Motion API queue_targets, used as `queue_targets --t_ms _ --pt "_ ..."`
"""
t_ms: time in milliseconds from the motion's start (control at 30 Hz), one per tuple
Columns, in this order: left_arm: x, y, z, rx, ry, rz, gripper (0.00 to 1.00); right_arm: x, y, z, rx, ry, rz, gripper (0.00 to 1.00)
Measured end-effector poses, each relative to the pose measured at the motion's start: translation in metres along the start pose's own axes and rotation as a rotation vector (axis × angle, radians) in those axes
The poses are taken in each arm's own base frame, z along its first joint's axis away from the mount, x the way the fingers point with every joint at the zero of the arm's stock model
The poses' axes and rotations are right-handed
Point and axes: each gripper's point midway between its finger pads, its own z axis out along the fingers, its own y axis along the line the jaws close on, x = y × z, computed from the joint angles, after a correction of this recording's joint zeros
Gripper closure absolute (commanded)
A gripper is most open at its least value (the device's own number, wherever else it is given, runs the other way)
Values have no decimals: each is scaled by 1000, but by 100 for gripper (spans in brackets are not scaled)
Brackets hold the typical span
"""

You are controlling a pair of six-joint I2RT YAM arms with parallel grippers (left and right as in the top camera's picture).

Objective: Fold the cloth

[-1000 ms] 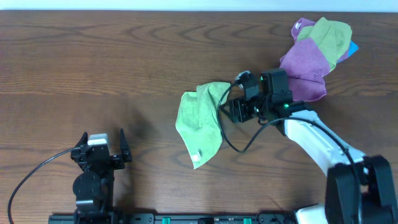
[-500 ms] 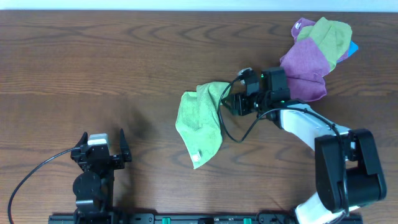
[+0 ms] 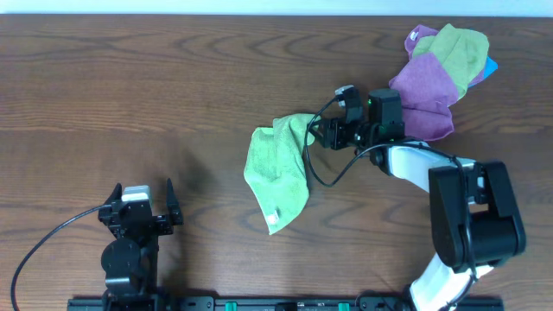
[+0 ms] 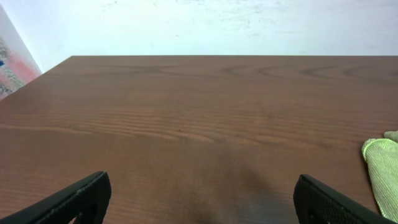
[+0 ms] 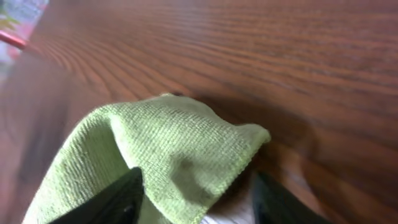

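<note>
The lime yellow-green cloth (image 3: 276,173) lies crumpled on the wooden table, with its small white tag near its lower tip. My right gripper (image 3: 321,136) is at the cloth's upper right corner. In the right wrist view the cloth's corner (image 5: 161,143) lies between my two fingers (image 5: 199,199). The fingers are apart, and bare table shows between the cloth and the right finger. My left gripper (image 3: 143,200) is open and empty at the front left, far from the cloth. The cloth's edge (image 4: 380,168) shows at the right of the left wrist view, beyond the left gripper (image 4: 199,202).
A purple cloth (image 3: 423,99) bunched with a duller green cloth (image 3: 458,47) lies at the back right, just behind my right arm. A bit of blue (image 3: 491,67) pokes out beside them. The table's far edge meets a white wall (image 4: 217,25).
My right gripper has shifted slightly back and down at the cloth's upper right corner, and the arm has swung. The cloth and the left arm have not moved.
</note>
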Motion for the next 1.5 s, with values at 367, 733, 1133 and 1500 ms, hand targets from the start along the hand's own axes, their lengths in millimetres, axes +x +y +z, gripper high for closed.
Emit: queue_targets --t_ms 367,733,1133,1500 --pt "0 0 0 0 0 0 5 -3 5 12 -73 25 80 99" --pt "0 0 0 0 0 0 5 -86 27 8 -93 -73 -7 99" --pt "0 0 0 0 0 0 5 -106 -39 -28 531 41 -13 86" --pt "0 0 0 0 0 0 5 -94 -23 -21 535 128 -145 44"
